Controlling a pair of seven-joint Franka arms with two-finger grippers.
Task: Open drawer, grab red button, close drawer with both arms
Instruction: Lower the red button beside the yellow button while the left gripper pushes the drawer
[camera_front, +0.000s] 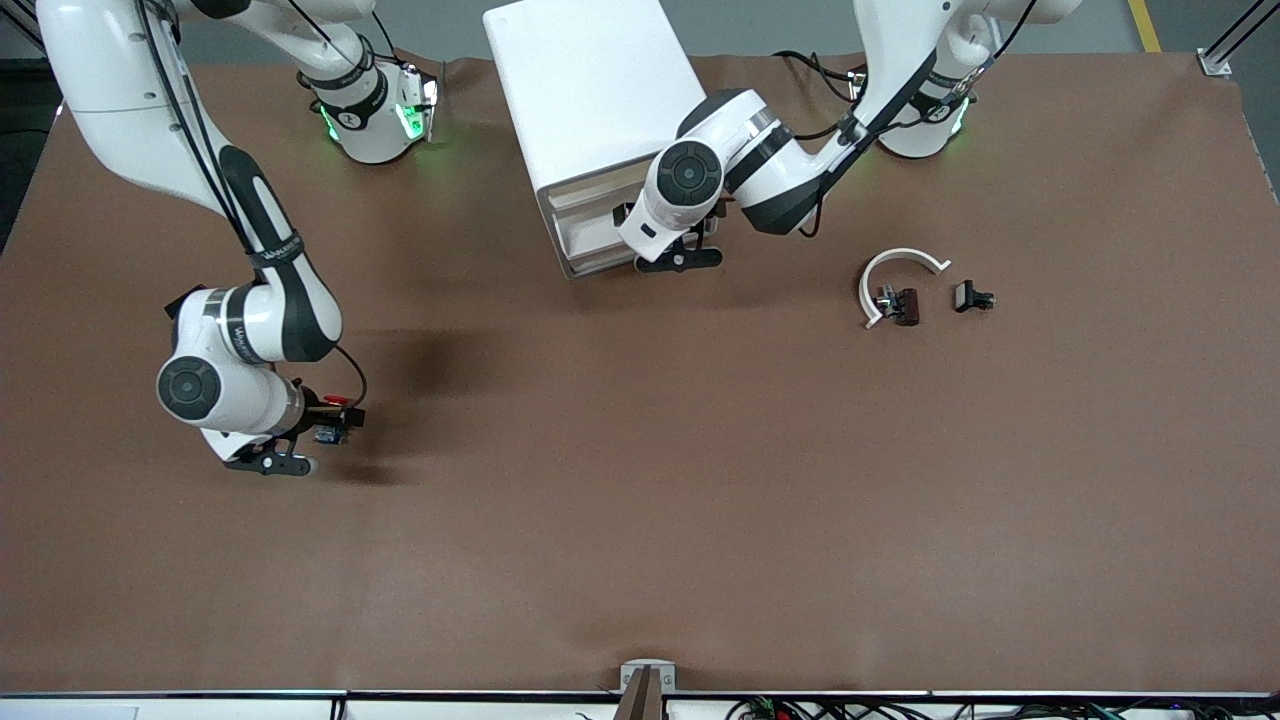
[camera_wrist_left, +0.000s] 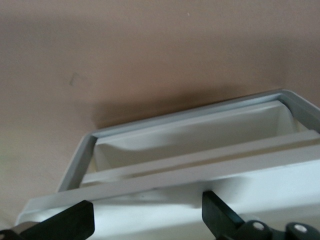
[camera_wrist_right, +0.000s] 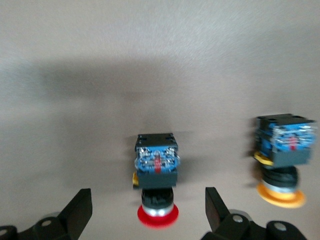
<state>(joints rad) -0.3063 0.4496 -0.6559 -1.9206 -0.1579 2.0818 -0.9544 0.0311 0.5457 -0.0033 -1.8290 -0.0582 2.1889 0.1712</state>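
Observation:
The button (camera_wrist_right: 157, 172), red cap on a black-and-blue base, lies loose on the brown table between the fingers of my right gripper (camera_wrist_right: 148, 212), touching neither. That gripper (camera_front: 318, 425) is open, low over the table toward the right arm's end, and the button's red cap (camera_front: 335, 401) shows beside it. The white cabinet stands near the arms' bases, and its drawer (camera_front: 590, 235) faces the front camera. My left gripper (camera_front: 680, 258) is at the drawer's front. In the left wrist view it (camera_wrist_left: 147, 220) is open over a white panel, with the drawer's grey rim (camera_wrist_left: 175, 118) and white inside showing.
A similar button with a yellow cap (camera_wrist_right: 281, 160) lies close beside the red one. Toward the left arm's end lie a white curved piece (camera_front: 903, 262), a small dark brown part (camera_front: 905, 305) and a small black part (camera_front: 972, 297).

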